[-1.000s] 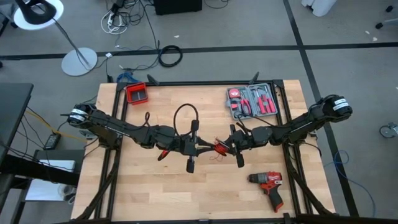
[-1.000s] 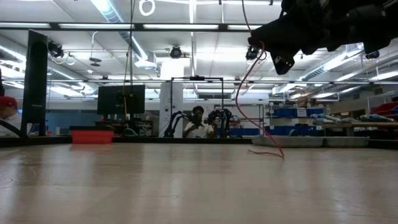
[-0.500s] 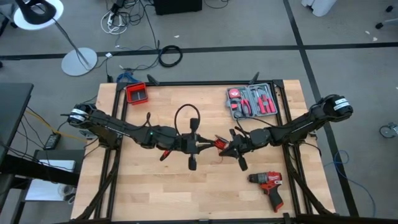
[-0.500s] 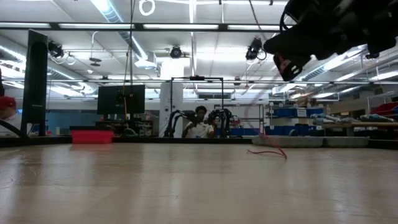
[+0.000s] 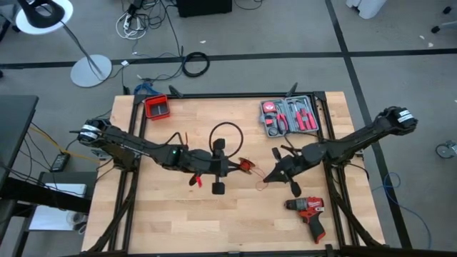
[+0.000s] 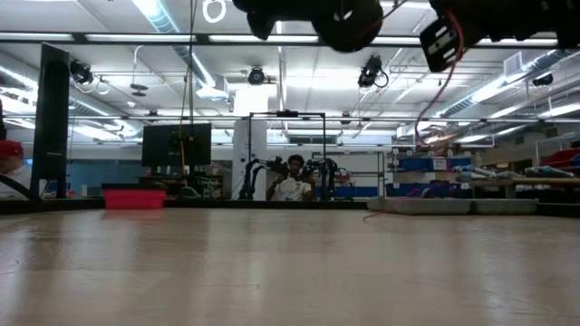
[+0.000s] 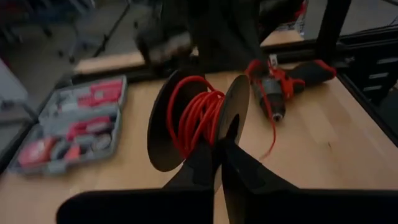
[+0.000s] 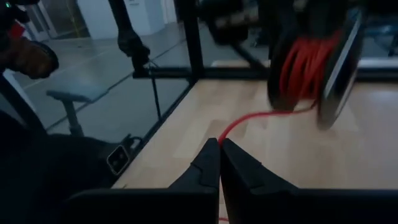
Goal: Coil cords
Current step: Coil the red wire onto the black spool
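Note:
The cords show as thin red wire wound on a small dark spool (image 7: 198, 118) with two round flanges, also in the high view (image 5: 245, 165). My left gripper (image 7: 219, 144) is shut on the spool above the table's middle (image 5: 230, 168). One red strand (image 8: 252, 118) runs from the spool to my right gripper (image 8: 220, 142), which is shut on it a little to the right (image 5: 272, 175). In the low view the strand (image 6: 433, 91) hangs in the air under the dark arms. No black wire is on the spool. My left gripper pinches the edge of the spool's near flange (image 7: 227, 127) between its two fingers, coming nearly level from the table's left. The spool is lifted clear of the table. My right gripper pinches a single strand of the red wire (image 8: 225, 133) between its fingers, coming nearly level from the table's right. The strand runs in a gentle curve from the fingers to the spool, clear of the table.
A red drill (image 5: 308, 211) lies near the front right. A grey tool case (image 5: 289, 116) sits at the back right and a red bin (image 5: 156, 107) at the back left. A black cable loop (image 5: 225, 135) stands beside my left wrist. A person sits in the room behind (image 6: 292, 181).
My right gripper has drawn back toward the table's right edge and risen with the red strand. The strand's lower end, which lay on the table, now hangs clear. My left gripper has rolled and tipped down, turning the spool, and moved lower.

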